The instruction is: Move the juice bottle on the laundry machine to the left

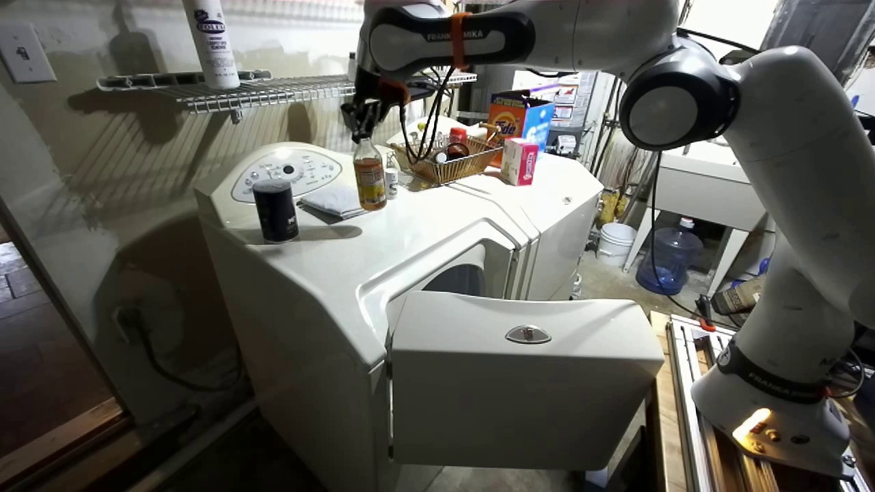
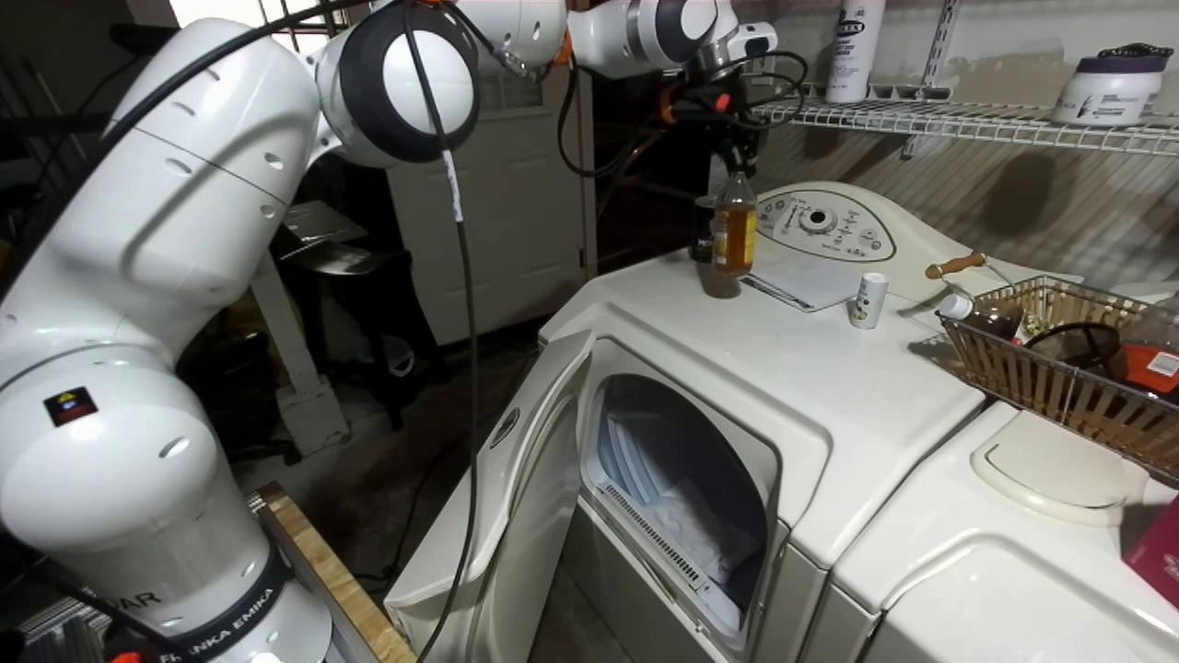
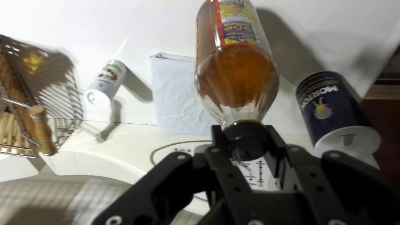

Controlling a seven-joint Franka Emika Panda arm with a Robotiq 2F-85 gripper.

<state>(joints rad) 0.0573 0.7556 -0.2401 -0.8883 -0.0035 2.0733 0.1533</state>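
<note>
The juice bottle (image 1: 370,183) has an amber body, a clear neck and a dark cap; it also shows in an exterior view (image 2: 735,230) and the wrist view (image 3: 237,75). My gripper (image 3: 248,137) is shut on its cap, one finger on each side. The gripper also shows in both exterior views (image 1: 362,126) (image 2: 737,161), above the bottle. The bottle hangs upright over the top of the cream-white laundry machine (image 1: 410,225) (image 2: 682,299). It seems slightly raised, but I cannot tell for certain whether its base touches.
A dark salt canister (image 1: 275,212) (image 3: 331,106) stands near the bottle. A folded cloth (image 3: 178,93) and small white container (image 3: 107,79) lie close by. A basket (image 1: 451,171) stands farther along. A wire shelf (image 1: 273,96) runs behind. The machine's door (image 1: 526,389) hangs open.
</note>
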